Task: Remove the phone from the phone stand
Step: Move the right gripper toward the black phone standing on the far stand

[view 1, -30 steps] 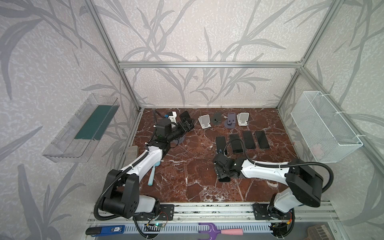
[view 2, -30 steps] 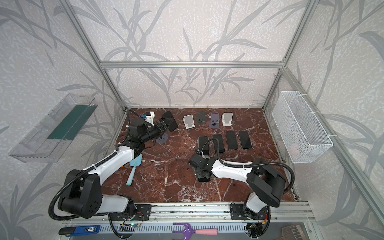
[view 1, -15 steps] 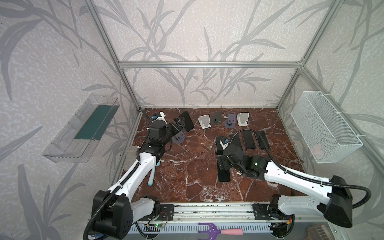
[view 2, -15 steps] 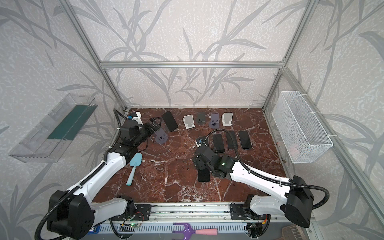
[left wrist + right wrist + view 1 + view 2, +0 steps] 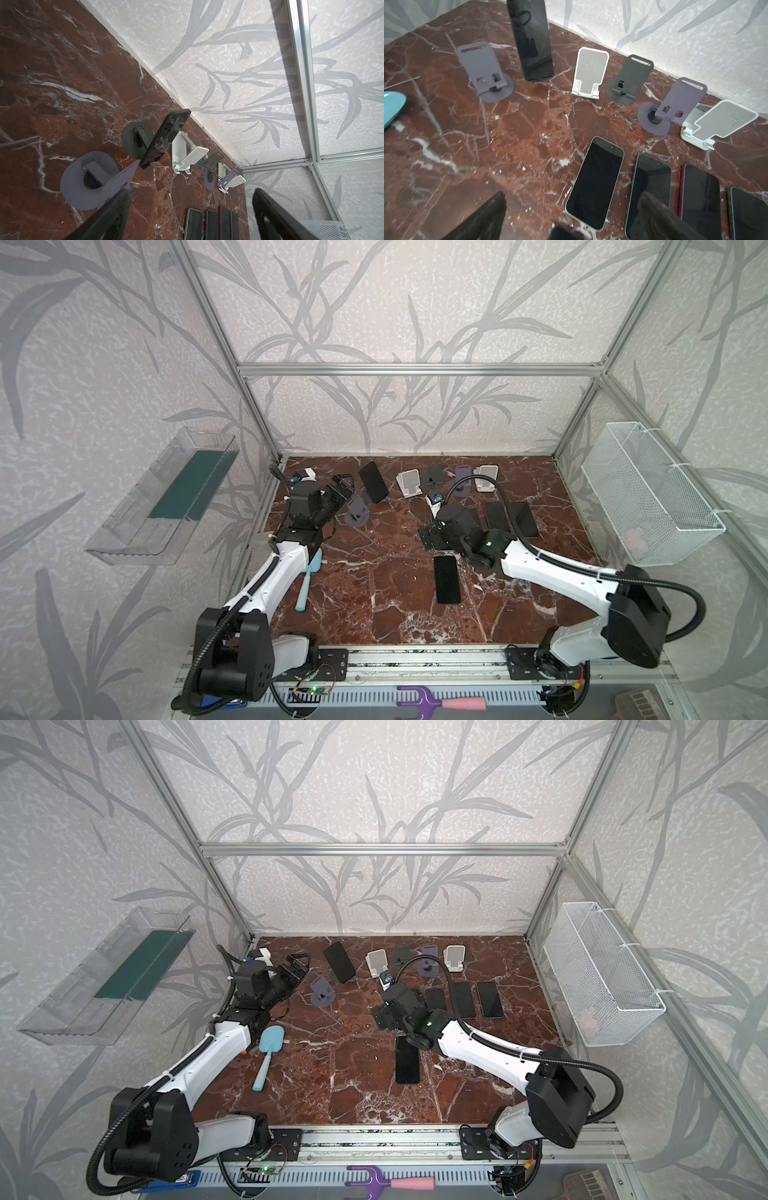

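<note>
A black phone (image 5: 373,482) (image 5: 339,962) leans upright on a dark grey round-based phone stand (image 5: 133,141) at the back left; the wrist views show the phone too (image 5: 166,137) (image 5: 529,39). My left gripper (image 5: 343,489) (image 5: 297,965) (image 5: 191,218) hovers open just left of the phone, beside an empty purple stand (image 5: 358,512) (image 5: 91,180), holding nothing. My right gripper (image 5: 432,537) (image 5: 384,1017) (image 5: 571,216) is open and empty over the table's middle. Just in front of it another black phone (image 5: 446,578) (image 5: 407,1060) lies flat.
Several empty stands (image 5: 409,483) (image 5: 591,72) line the back wall. Several phones (image 5: 524,519) (image 5: 596,182) lie flat in a row at right. A teal scoop (image 5: 309,576) lies by the left arm. A wire basket (image 5: 648,497) hangs right, a clear bin (image 5: 166,497) left.
The right gripper let go of a black phone on the table's middle, opened wide and drew back toward the row of phones. The left arm pulled back and rose a little.
</note>
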